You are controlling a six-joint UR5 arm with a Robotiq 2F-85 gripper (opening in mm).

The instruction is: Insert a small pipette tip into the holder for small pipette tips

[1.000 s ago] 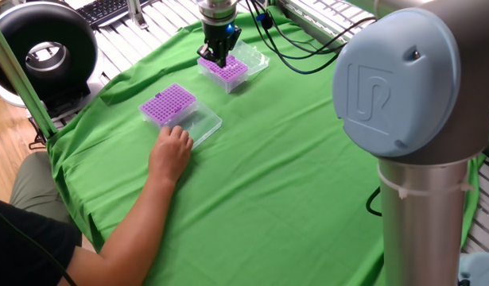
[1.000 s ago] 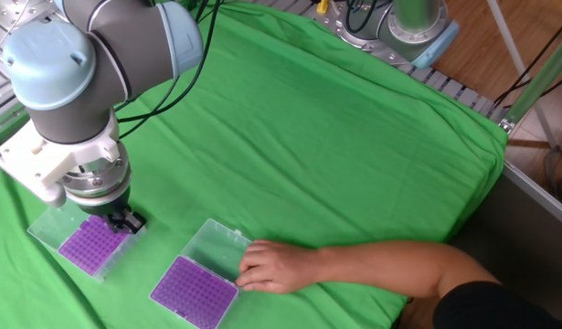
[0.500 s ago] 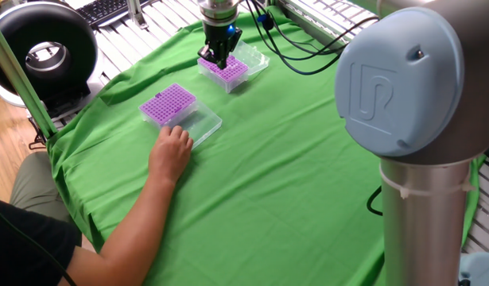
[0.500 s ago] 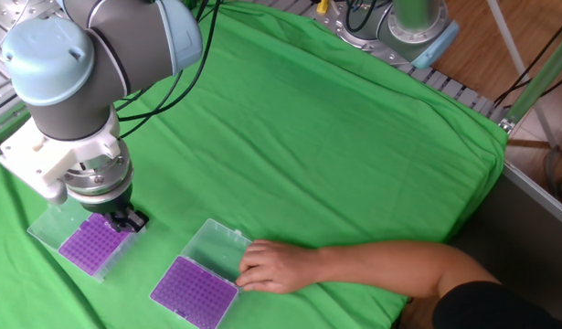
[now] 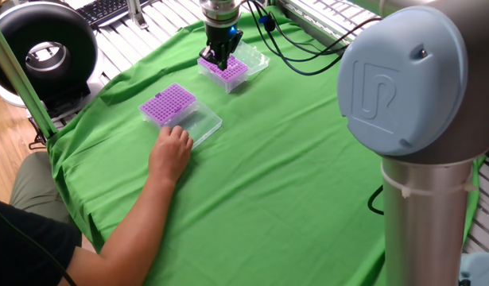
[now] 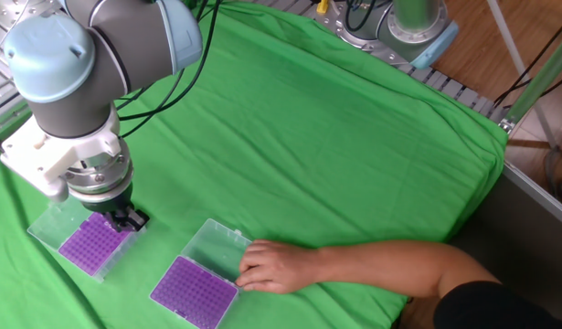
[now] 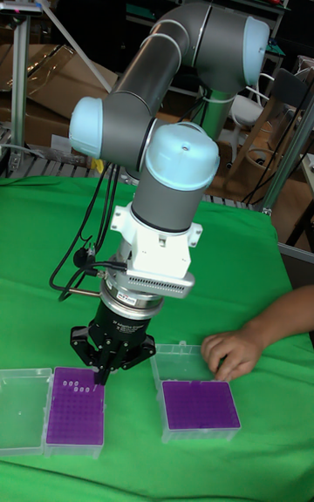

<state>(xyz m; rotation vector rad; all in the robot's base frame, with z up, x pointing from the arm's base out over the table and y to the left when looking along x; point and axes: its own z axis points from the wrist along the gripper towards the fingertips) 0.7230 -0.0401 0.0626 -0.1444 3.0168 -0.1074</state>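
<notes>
Since a second ago very little differs. My gripper (image 7: pixel 103 371) stays over the same corner of the rack (image 7: pixel 74 419) directly below my fingers, and the wrist has stayed practically still. The hand (image 7: pixel 231 352) has not moved: it rests on the clear lid of the second rack (image 7: pixel 201 404), which lies off to one side of my fingers, well apart from them.

I judge this as the fine-positioning or pick stage at the rack, with the transfer not yet begun. The second rack looks empty and is probably the holder to be filled.

A few pale tips (image 7: pixel 80 386) stand in the rack just beside my fingertips in the tall fixed view. They are the only tips I can locate.

Limits of the views:
- My fingers converge to a narrow point, but I cannot tell whether they are closed, slightly apart, or clamped on a tip
- Contact between fingertips and rack cannot be confirmed; the wrist body hides the gap in both fixed views
- Single holes in either purple grid are small, though they can be made out
- The person is cut off at the frame edge
</notes>
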